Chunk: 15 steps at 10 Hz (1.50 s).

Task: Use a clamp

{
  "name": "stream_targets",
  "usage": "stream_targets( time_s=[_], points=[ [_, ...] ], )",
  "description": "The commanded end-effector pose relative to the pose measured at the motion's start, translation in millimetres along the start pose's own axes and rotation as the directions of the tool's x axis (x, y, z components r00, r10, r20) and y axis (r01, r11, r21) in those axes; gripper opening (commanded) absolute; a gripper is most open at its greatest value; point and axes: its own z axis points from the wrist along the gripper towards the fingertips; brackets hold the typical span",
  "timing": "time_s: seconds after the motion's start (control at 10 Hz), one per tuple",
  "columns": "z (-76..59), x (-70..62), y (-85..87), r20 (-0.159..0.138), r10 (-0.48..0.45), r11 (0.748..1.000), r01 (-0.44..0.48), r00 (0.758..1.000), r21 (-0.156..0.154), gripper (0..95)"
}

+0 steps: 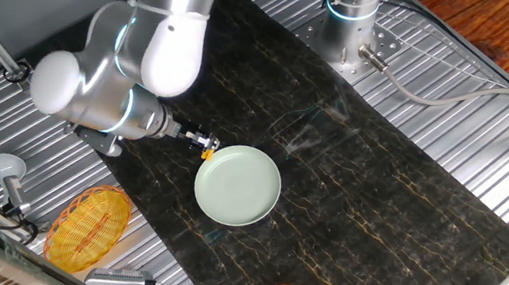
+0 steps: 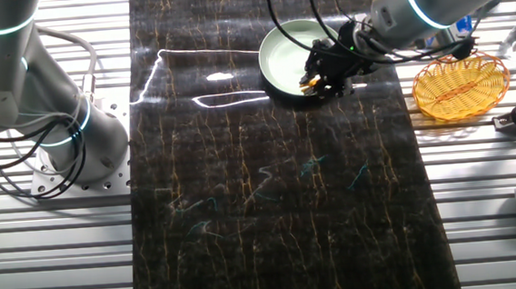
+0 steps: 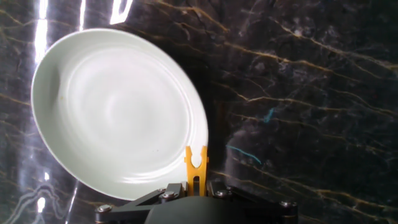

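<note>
We had the clamp (image 3: 196, 167) pinched in the claw (image 3: 196, 186), its two thin prongs pointing out from between fingers drawn in tight on its tail end. Taking the plate (image 3: 112, 106) as our mark, the clamp's forked tip sat right at the plate's near rim, on the side nearest the claw, in the hand view; whether the prongs touched the rim or hovered just above it we could not tell. In one fixed view the clamp (image 1: 207, 153) showed as a small orange speck at the plate's (image 1: 238, 187) upper left edge, and in the other fixed view the claw (image 2: 319, 78) hung over the plate's (image 2: 281, 56) right side. The plate lay flat on the dark counter (image 3: 311, 93), with nothing on it. We judged the risks to be mostly about alignment: if the prongs were not spread enough, or met the rim off-centre, the clamp might push the plate across the slick counter rather than bite onto it. So small a clamp, held only by its tail, might also twist or pop out of the claw under a sideways load. Pressing down too steeply could tip the plate's far edge up.
</note>
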Motion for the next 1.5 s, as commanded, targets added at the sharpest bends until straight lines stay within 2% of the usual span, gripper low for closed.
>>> stream_targets(
  time_s=[0.1,0.3,0.6,1.0,1.5],
  points=[
    [1.8,0.3,-3.5,-0.004,-0.024,1.000,0.024,1.000,-0.001,0.0],
    [3.0,-0.2,-4.4,-0.016,-0.034,0.999,0.034,0.999,0.002,0.0],
    [6.0,-1.8,-5.7,-0.071,-0.024,1.000,0.024,0.997,-0.009,0.0],
    [6.5,-2.0,-5.7,-0.109,-0.001,1.000,-0.001,0.994,-0.014,0.0],
    [9.0,-6.3,0.6,-0.118,0.011,1.000,-0.013,0.993,-0.020,0.0]
  ],
)
